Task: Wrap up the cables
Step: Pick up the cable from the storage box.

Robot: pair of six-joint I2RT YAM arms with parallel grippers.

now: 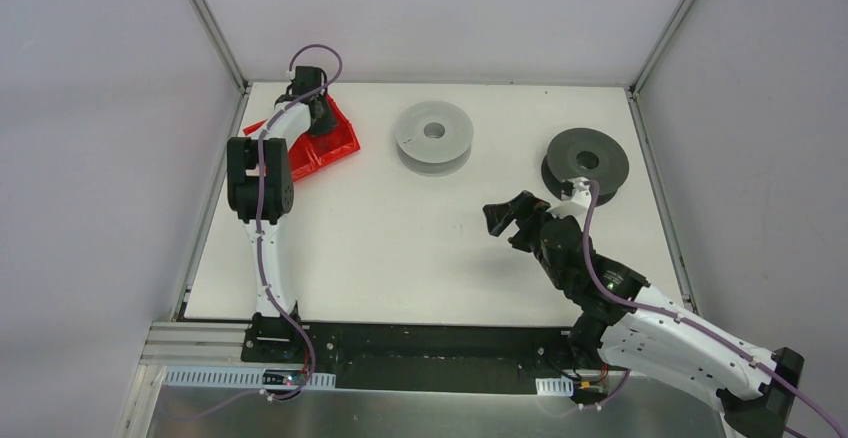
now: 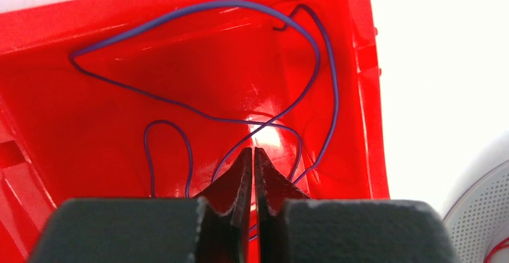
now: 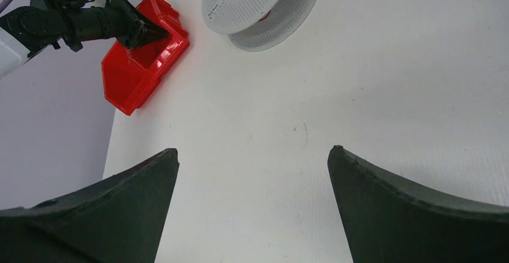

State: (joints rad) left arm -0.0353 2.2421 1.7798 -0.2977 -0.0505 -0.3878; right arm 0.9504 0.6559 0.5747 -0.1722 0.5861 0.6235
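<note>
Two end effectors differ sharply: the left end effector (image 2: 252,150) sits inside the red bin (image 2: 90,131) with its jaws drawn nearly together, while the right end effector (image 3: 253,149) hangs spread wide over the surface (image 3: 360,83), holding nothing. The cable (image 2: 337,95) lies in loose loops on the bin floor. One strand seems to pass between the left jaws, though the close view leaves that unsure. Best to lift slowly and straight up, so the loops unfurl without snagging the bin wall.
</note>
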